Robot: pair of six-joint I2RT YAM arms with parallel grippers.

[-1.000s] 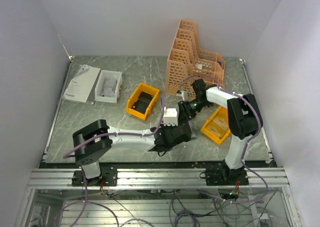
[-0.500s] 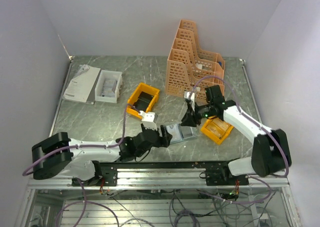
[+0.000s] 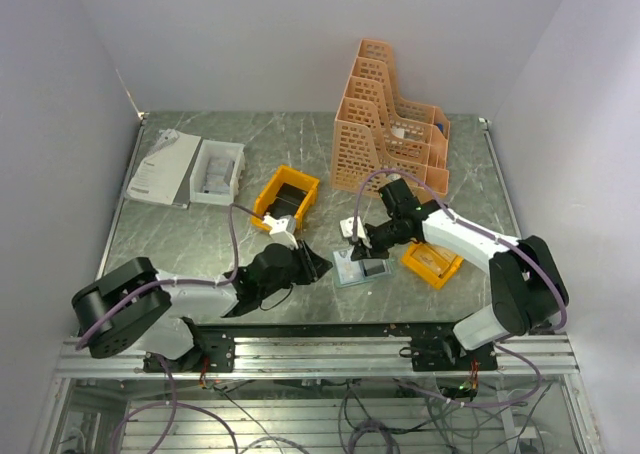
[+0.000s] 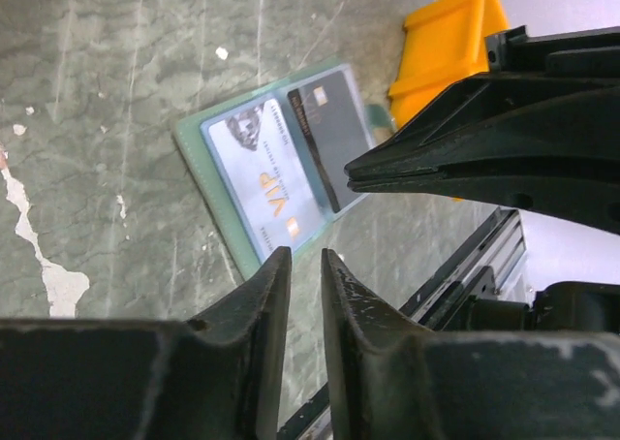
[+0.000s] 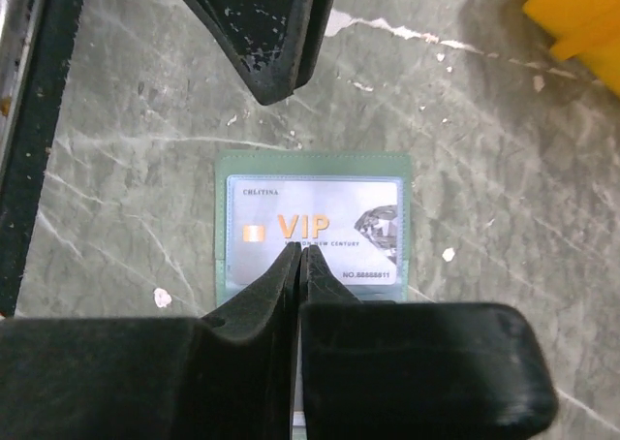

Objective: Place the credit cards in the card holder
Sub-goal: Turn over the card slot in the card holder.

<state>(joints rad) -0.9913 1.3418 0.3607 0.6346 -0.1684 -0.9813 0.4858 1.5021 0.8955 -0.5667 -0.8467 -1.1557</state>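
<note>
Orange-yellow plastic bins [image 3: 285,202] [image 3: 432,261]: 2 | peach lattice rack [image 3: 385,114]: 1 | white box [image 3: 217,171]: 1 | white booklet [image 3: 163,167]: 1 | grey-green card holder [image 5: 315,165]: 1 | flat cards [image 4: 266,169] [image 4: 325,135]: 2

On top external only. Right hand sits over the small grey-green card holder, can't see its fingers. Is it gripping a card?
Observer: No. Right wrist view shows the right hand shut on nothing, its tips over a silver rectangular VIP card lying flat on the open soft grey-green card holder.
Operator: Just one card there?
Observer: Two. Left wrist view shows a dark rectangular card beside the silver one.
Operator: Left hand?
Observer: The left hand is slightly open, empty, just short of the holder's edge.
</note>
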